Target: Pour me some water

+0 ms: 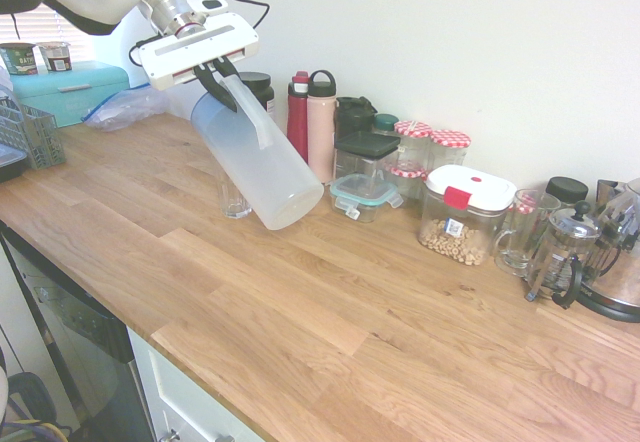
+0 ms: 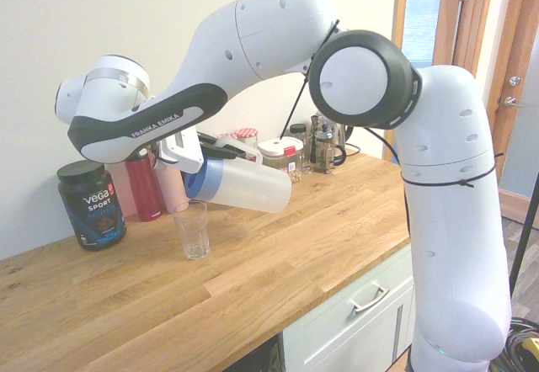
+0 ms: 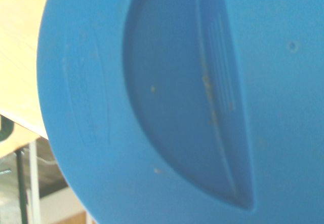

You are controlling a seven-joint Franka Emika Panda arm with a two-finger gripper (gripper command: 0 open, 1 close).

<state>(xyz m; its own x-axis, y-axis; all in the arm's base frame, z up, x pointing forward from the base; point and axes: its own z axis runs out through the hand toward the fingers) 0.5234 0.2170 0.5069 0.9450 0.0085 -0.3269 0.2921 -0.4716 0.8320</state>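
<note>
The tall frosted-white jug (image 1: 258,167) with its blue lid (image 2: 202,178) hangs tipped steeply above the wooden counter (image 1: 330,312), base end lowest. My gripper (image 1: 225,80) is shut on the jug's side handle (image 1: 248,107). A small clear drinking glass (image 2: 193,229) stands on the counter just below the lid's edge; in the first exterior view the glass (image 1: 233,198) is partly hidden behind the jug. No water can be made out through the frosted wall or in the glass. The blue lid (image 3: 167,97) fills the wrist view.
Along the wall stand a red bottle (image 1: 299,112), a pink bottle (image 1: 321,127), storage jars (image 1: 465,212), a glass mug (image 1: 520,232), a French press (image 1: 562,252) and a kettle (image 1: 620,262). A dark protein tub (image 2: 91,204) stands left of the glass. A dish rack (image 1: 25,132) sits at the far end.
</note>
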